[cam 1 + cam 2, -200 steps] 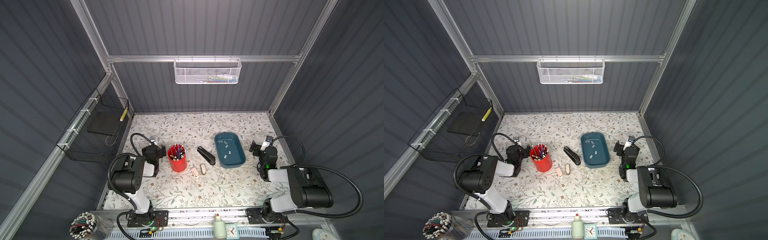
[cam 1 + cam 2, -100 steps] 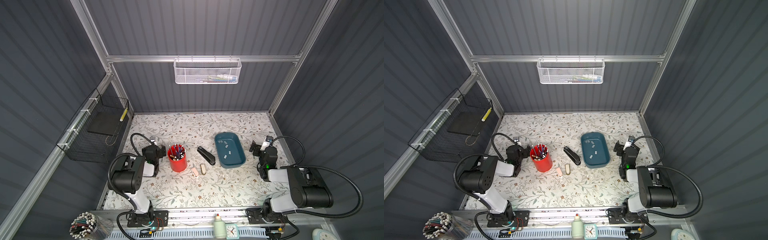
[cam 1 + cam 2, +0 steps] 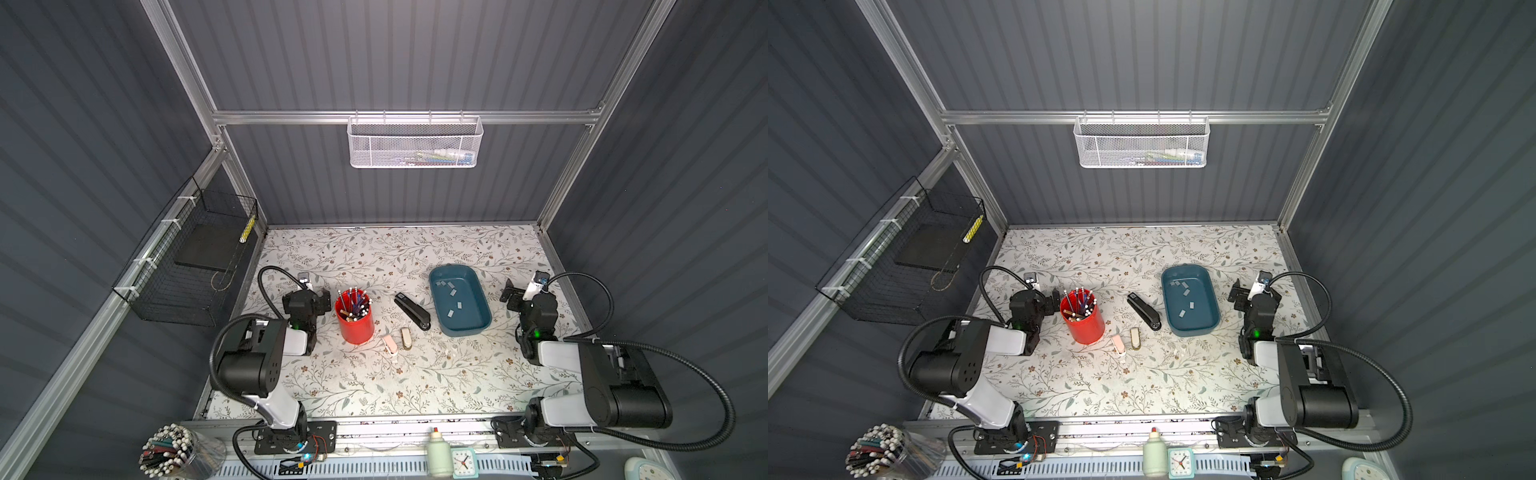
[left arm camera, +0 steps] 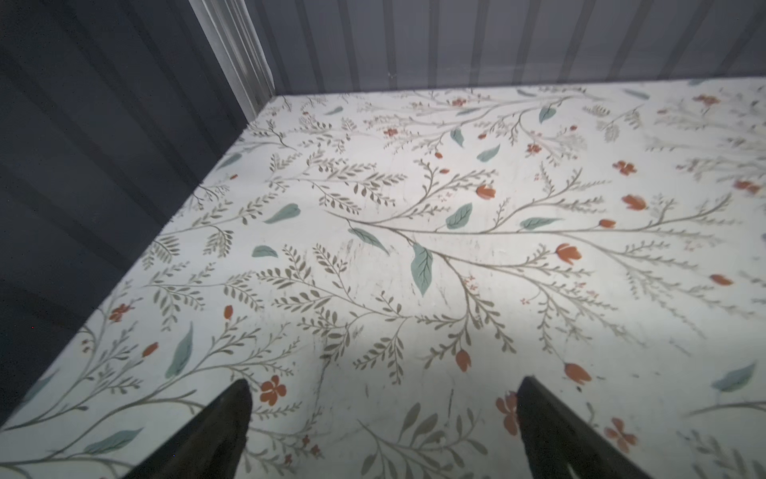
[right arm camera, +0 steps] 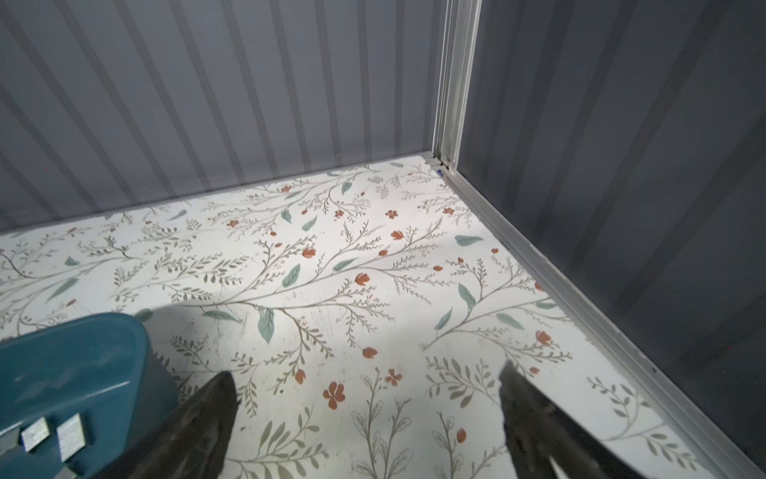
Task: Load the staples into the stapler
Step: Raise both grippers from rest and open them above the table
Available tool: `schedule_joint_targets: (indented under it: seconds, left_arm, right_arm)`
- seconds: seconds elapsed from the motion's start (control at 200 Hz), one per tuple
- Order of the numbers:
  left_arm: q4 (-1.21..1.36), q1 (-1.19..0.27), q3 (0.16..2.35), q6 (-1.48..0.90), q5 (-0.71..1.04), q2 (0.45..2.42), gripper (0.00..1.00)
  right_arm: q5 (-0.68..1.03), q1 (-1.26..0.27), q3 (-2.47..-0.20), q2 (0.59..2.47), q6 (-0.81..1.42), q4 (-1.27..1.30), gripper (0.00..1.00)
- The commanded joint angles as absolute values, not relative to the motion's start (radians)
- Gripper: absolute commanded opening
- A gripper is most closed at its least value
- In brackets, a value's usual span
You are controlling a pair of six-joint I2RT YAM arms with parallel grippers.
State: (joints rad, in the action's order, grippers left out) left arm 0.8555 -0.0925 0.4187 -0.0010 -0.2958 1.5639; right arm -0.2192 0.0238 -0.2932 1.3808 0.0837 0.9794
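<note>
Change: none since a second ago.
Left claw (image 4: pixel 383 390): spread, empty.
Right claw (image 5: pixel 369 379): spread, empty.
Stapler (image 3: pixel 411 311): on counter (image 3: pixel 374 386), untouched.
Staples (image 3: pixel 459 305): in teal tray (image 3: pixel 484 309); loading not begun.

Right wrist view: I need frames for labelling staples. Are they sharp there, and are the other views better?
Right wrist view: staples soft, blue tray blurred at close range; left wrist view: no staples, table print smeared toward the edges; both top views: evenly lit, staples tiny but distinct.

The floral table (image 3: pixel 395 257) bears a red cup (image 3: pixel 355 330), black stapler (image 3: pixel 412 311), blue tray (image 3: pixel 466 331), pink piece (image 3: pixel 390 345), beige piece (image 3: pixel 406 337).
</note>
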Motion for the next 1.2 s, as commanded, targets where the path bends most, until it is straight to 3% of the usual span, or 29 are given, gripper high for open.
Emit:
schedule_joint_targets:
  seconds: [0.0, 0.19, 0.31, 0.385, 0.44, 0.545, 0.64, 0.71, 0.966, 1.196]
  left_arm:
    - [0.706, -0.094, 0.413, -0.089, -0.336, 1.397, 1.0]
    - [0.217, -0.094, 0.578, -0.239, -0.179, 1.125, 1.0]
    - [0.185, -0.094, 0.587, -0.256, -0.05, 0.973, 1.0]
    - [0.138, -0.094, 0.596, -0.295, -0.042, 0.872, 1.0]
    - [0.105, -0.094, 0.596, -0.324, -0.038, 0.813, 1.0]
    - [0.067, -0.094, 0.575, -0.39, -0.048, 0.728, 1.0]
    - [-0.045, -0.094, 0.594, -0.456, -0.124, 0.673, 1.0]
    - [-0.037, -0.094, 0.595, -0.416, -0.027, 0.634, 1.0]
    - [0.083, -0.094, 0.653, -0.384, 0.28, 0.622, 1.0]
    - [0.283, -0.116, 0.723, -0.316, 0.618, 0.783, 0.98]
  right_arm:
    - [-0.327, -0.007, -0.294, 1.283, 0.083, 0.889, 0.99]
    - [-0.352, -0.04, -0.271, 0.959, 0.162, 0.671, 0.99]
    - [-0.301, -0.034, -0.353, 0.727, 0.358, 0.295, 0.99]
    - [-0.138, -0.019, -0.436, 0.625, 0.39, 0.085, 0.99]
    - [-0.052, -0.018, -0.458, 0.579, 0.392, 0.04, 0.99]
    - [-0.078, -0.016, -0.495, 0.49, 0.478, -0.088, 0.99]
    - [0.0, -0.015, -0.479, 0.375, 0.491, -0.097, 0.99]
    - [0.021, -0.015, -0.468, 0.308, 0.559, -0.123, 0.99]
    - [0.233, -0.017, -0.542, 0.305, 0.6, -0.229, 0.99]
    - [0.493, -0.027, -0.465, 0.373, 0.633, -0.061, 0.96]
